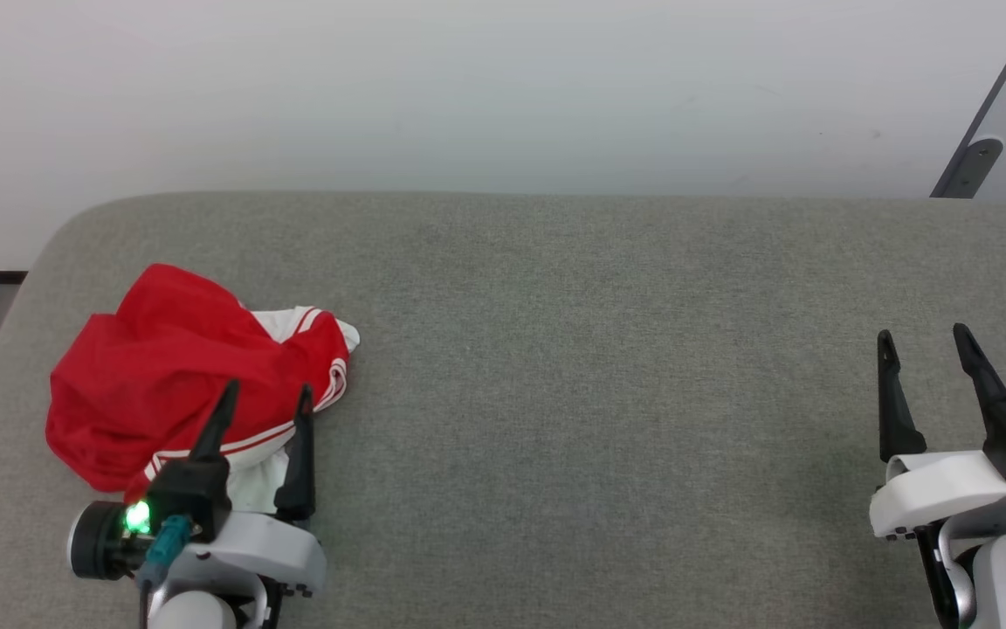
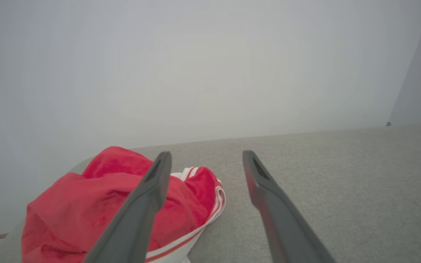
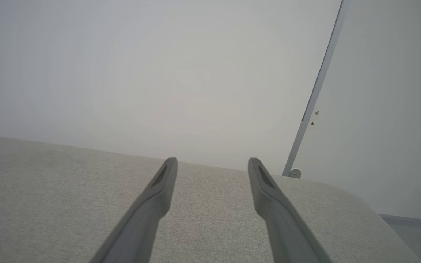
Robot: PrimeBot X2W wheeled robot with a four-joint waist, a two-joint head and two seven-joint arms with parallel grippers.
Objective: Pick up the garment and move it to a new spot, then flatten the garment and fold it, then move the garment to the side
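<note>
The garment (image 1: 162,367) lies crumpled in a heap at the left end of the grey padded surface (image 1: 599,367), bright red with white panels and red-and-white striped trim. My left gripper (image 1: 267,397) stands open at the heap's near edge, its fingers over the fabric with nothing between them. In the left wrist view the garment (image 2: 97,204) sits low and left, partly behind one dark finger, and the left gripper (image 2: 207,157) is open above the grey surface. My right gripper (image 1: 924,339) is open far to the right, away from the garment, and the right gripper (image 3: 212,162) is empty.
The grey surface (image 3: 49,190) stretches wide between the two grippers. A pale wall (image 1: 503,87) runs along its far edge. A grey door edge with a hinge (image 1: 979,153) stands at the back right. The surface's rounded left corner (image 1: 75,218) is close to the garment.
</note>
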